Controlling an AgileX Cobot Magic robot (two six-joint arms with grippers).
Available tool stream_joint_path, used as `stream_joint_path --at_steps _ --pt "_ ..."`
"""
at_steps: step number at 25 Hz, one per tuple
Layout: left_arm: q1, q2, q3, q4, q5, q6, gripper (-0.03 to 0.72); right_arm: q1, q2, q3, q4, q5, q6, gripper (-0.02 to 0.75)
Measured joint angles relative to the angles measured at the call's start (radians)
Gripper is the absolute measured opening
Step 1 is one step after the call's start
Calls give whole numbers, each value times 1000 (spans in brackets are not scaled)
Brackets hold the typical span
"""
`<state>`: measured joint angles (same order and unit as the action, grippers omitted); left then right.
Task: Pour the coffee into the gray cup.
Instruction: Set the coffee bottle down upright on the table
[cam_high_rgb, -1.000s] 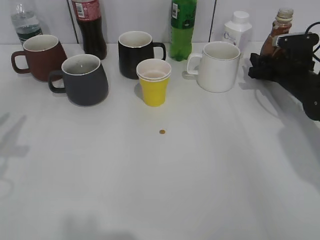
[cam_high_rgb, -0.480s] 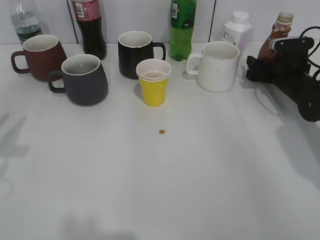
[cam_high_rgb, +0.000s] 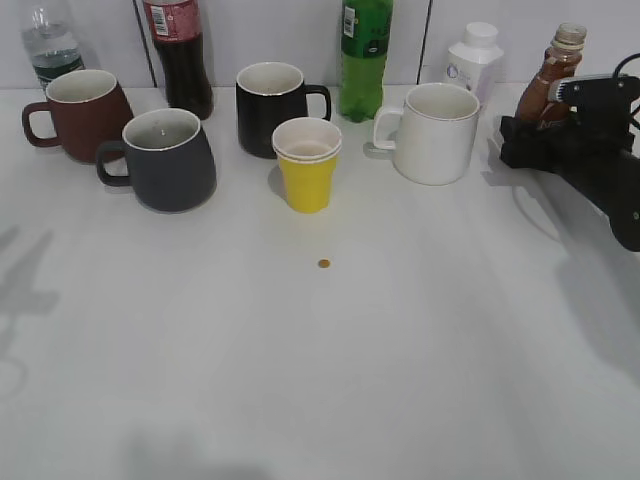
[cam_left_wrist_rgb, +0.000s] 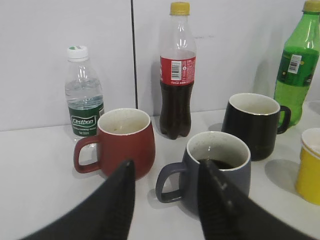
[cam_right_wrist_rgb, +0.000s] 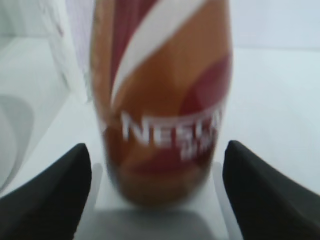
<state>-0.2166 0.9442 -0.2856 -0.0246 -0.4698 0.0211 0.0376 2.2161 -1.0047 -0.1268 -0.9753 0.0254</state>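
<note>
Right now, near to far:
Worktop (cam_high_rgb: 400, 380): white, w/ a tiny brown dot (cam_high_rgb: 324, 264) near the middle.
Yellow cup (cam_high_rgb: 307, 164): stands just behind the dot, in front of the black mug (cam_high_rgb: 270, 108).
Gray cup (cam_high_rgb: 168, 158): on the left, upright, dark drink inside in the left wrist view. Red-brown mug (cam_high_rgb: 78, 112) sits just behind it, to the left.
White mug (cam_high_rgb: 433, 132): right of the yellow cup.
Left end effector (cam_left_wrist_rgb: 167, 205): fingers apart, nothing between them, pointing at the gray cup.
Right end effector (cam_high_rgb: 525, 140): far right, fingers spread wide, one each side of the coffee (cam_right_wrist_rgb: 162, 100), not touching it.
Coffee: upright on the worktop at the back right, by the wall.
Back row: water bottle (cam_high_rgb: 48, 42), cola bottle (cam_high_rgb: 178, 55), green bottle (cam_high_rgb: 365, 55), white bottle (cam_high_rgb: 474, 60).
</note>
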Motion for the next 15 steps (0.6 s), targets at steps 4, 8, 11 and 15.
stream_joint_path --at_steps 4,8,11,15 --pt "0 0 0 0 1 0 319 0 -21 64 11 -12 0 646" --pt "0 0 0 0 2 0 319 0 -52 132 20 -14 -1 643" --pt "0 0 0 0 22 0 319 0 -98 184 22 -14 -1 639" --pt "0 0 0 1 40 0 319 0 -221 225 23 62 -1 629"
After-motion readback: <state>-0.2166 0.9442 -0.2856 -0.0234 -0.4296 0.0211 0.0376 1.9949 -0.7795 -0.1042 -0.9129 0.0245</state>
